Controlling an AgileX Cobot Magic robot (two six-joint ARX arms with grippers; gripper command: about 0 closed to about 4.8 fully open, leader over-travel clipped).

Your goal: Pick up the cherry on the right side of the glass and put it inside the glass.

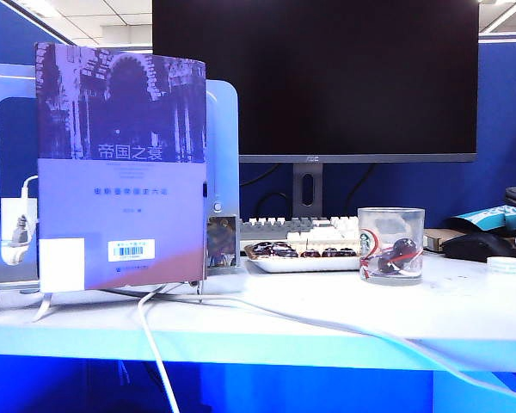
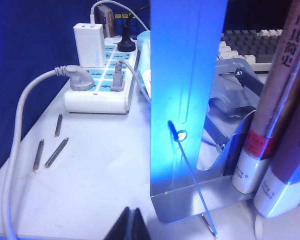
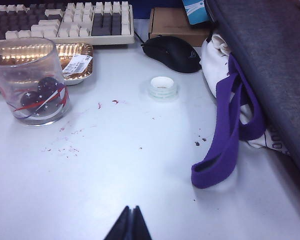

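The glass (image 1: 390, 225) is a short clear tumbler with a green logo, standing upright on the white table to the right of centre. Dark glossy cherries (image 1: 402, 249) lie at its bottom; they also show in the right wrist view as cherries (image 3: 46, 85) inside the glass (image 3: 20, 60). I cannot tell which of them is the task's cherry. My right gripper (image 3: 131, 207) is shut and empty, low over bare table well short of the glass. My left gripper (image 2: 132, 210) is shut and empty near a metal bookend (image 2: 182, 100). Neither arm shows in the exterior view.
A white tray (image 1: 303, 264) with a row of dark fruits sits left of the glass, a keyboard (image 1: 292, 229) and monitor (image 1: 315, 77) behind. A mouse (image 3: 172, 52), tape roll (image 3: 163, 87) and purple-strapped bag (image 3: 230, 130) lie right. Books (image 1: 120, 163), a power strip (image 2: 102, 82) and loose pins (image 2: 56, 151) are left.
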